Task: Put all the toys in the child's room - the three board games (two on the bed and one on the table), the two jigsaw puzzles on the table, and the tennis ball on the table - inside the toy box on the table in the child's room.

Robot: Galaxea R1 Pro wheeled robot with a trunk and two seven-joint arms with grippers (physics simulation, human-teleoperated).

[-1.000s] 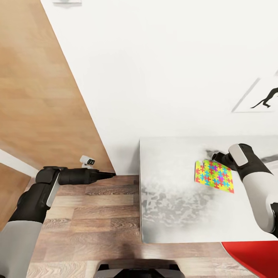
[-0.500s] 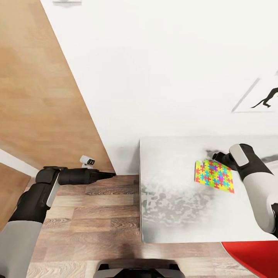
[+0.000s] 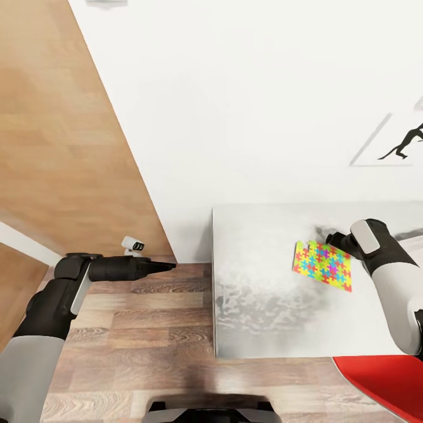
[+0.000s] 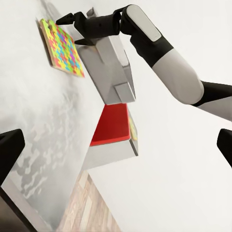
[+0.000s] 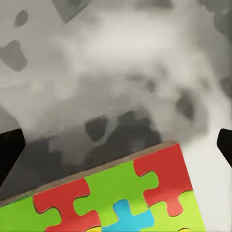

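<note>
So the jigsaw puzzle (image 3: pixel 322 265) is lying flat on the pale grey counter (image 3: pixel 258 317), toward the wall side. The right gripper (image 3: pixel 332 239) sits right at the puzzle's far corner, between it and the white wall (image 3: pixel 247 117). Its jaws are spread wide in the right wrist view, with the puzzle's edge (image 5: pixel 111 198) just ahead of them and nothing gripped. Can't tell if they're touching it.

Around the puzzle the counter is bare mottled grey. A red thing (image 3: pixel 382 382) pokes out past the counter's near right corner, well apart from the puzzle. On the wall behind there's a picture with a black dinosaur shape (image 3: pixel 402 141).

The left gripper (image 3: pixel 167 266) hangs over the wood floor (image 3: pixel 135 329), well off the counter's left edge. Its jaws are open and empty.
</note>
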